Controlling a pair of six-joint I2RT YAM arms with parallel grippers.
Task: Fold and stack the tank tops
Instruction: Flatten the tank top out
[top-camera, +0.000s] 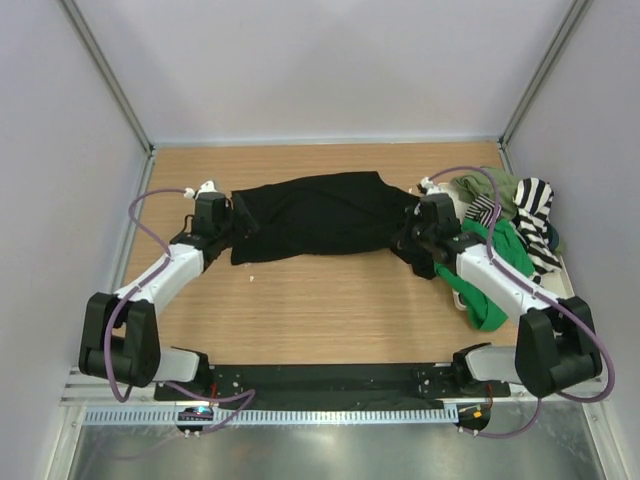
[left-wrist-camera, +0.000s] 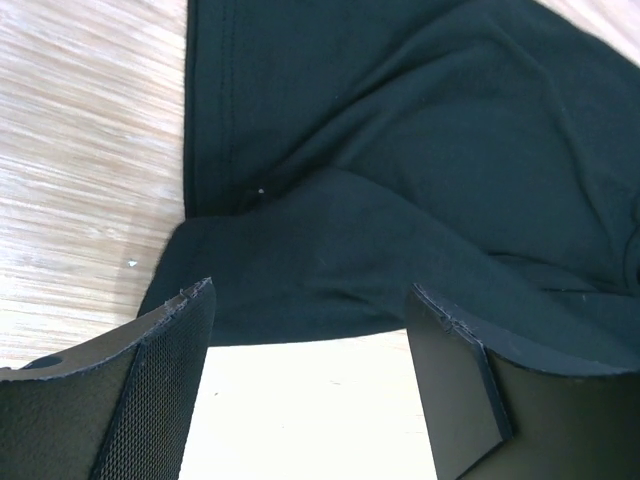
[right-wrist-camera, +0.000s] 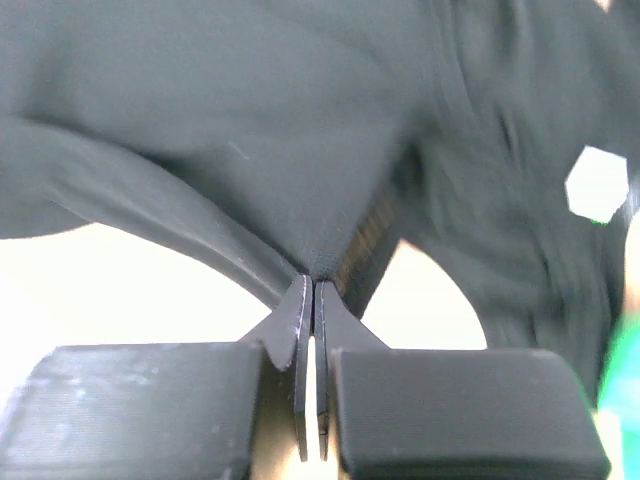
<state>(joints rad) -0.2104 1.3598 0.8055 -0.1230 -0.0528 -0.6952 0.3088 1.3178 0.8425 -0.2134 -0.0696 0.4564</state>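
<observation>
At the right end effector (right-wrist-camera: 310, 287), black tank top (right-wrist-camera: 250, 120), pinched, blurred.

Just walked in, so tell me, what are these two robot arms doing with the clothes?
They are handling a black tank top spread across the table. The right gripper is shut on one end of it; the left gripper is open at the other end, holding nothing. A green top, an olive top and a striped top lie heaped at the right, unfolded.

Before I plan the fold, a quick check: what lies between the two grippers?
The black tank top, spanning from left gripper to right gripper, which pinches it; top view.
</observation>
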